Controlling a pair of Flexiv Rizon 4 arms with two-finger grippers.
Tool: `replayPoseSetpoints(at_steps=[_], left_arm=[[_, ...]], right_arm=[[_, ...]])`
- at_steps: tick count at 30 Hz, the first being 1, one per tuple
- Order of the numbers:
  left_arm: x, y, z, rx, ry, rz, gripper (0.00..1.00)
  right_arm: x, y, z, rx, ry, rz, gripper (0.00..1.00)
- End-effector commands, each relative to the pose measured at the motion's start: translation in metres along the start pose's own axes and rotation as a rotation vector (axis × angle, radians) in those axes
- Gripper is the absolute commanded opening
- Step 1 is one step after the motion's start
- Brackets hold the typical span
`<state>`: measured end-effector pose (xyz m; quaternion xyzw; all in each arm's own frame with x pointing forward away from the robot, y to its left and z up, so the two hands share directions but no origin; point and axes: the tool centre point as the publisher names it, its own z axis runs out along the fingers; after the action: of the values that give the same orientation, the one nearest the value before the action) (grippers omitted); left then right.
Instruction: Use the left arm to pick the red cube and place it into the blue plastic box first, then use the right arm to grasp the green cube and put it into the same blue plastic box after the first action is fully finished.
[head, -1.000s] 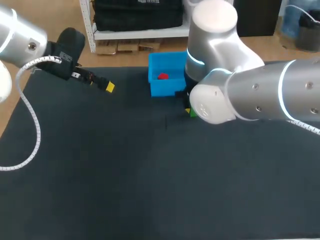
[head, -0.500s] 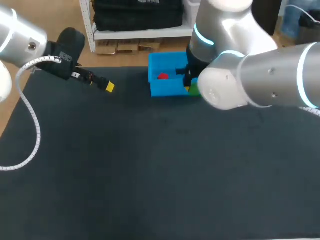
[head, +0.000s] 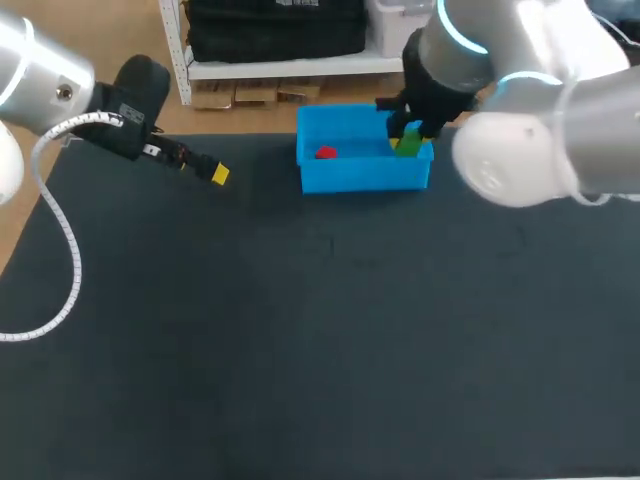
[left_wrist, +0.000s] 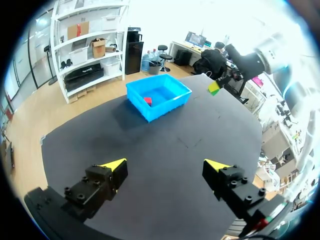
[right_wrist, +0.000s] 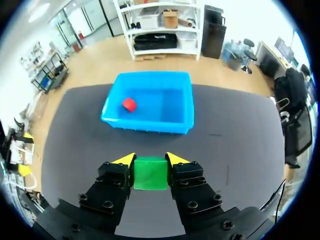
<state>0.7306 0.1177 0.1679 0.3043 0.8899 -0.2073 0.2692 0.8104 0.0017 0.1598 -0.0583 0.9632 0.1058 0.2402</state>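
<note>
The blue plastic box (head: 350, 172) stands at the table's far middle, with the red cube (head: 325, 153) lying inside near its left end. My right gripper (head: 407, 133) is shut on the green cube (head: 407, 144) and holds it in the air by the box's right end. In the right wrist view the green cube (right_wrist: 150, 173) sits squeezed between the yellow fingertips, with the box (right_wrist: 184, 119) and red cube (right_wrist: 129, 104) ahead. My left gripper (head: 215, 172) hangs open and empty over the table's far left. The left wrist view shows the box (left_wrist: 152, 108), the red cube (left_wrist: 148, 100) and the green cube (left_wrist: 214, 88) far ahead.
The black table mat (head: 320, 340) spreads wide in front of the box. The table's back edge runs just behind the box (head: 330, 108).
My right arm has lifted the green cube from the mat in front of the box and carried it up and back, to the box's right end. The left arm has kept still.
</note>
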Motion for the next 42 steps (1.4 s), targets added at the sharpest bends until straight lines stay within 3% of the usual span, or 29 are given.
replayPoseSetpoints(at_steps=[1, 9, 27, 42], left_arm=[[0.001, 0.001, 0.000, 0.005, -0.006, 0.003, 1.00], [0.001, 0.001, 0.000, 0.005, -0.006, 0.003, 1.00], [0.001, 0.001, 0.000, 0.005, -0.006, 0.003, 1.00], [0.001, 0.001, 0.000, 0.005, -0.006, 0.003, 1.00]], right_arm=[[0.010, -0.006, -0.015, -0.024, -0.174, -0.007, 0.00], [0.008, 0.007, -0.020, -0.153, -0.273, -0.019, 0.00], [0.007, 0.020, -0.015, -0.180, -0.266, -0.038, 0.00], [-0.038, 0.014, 0.032, -0.158, -0.250, -0.027, 0.00]])
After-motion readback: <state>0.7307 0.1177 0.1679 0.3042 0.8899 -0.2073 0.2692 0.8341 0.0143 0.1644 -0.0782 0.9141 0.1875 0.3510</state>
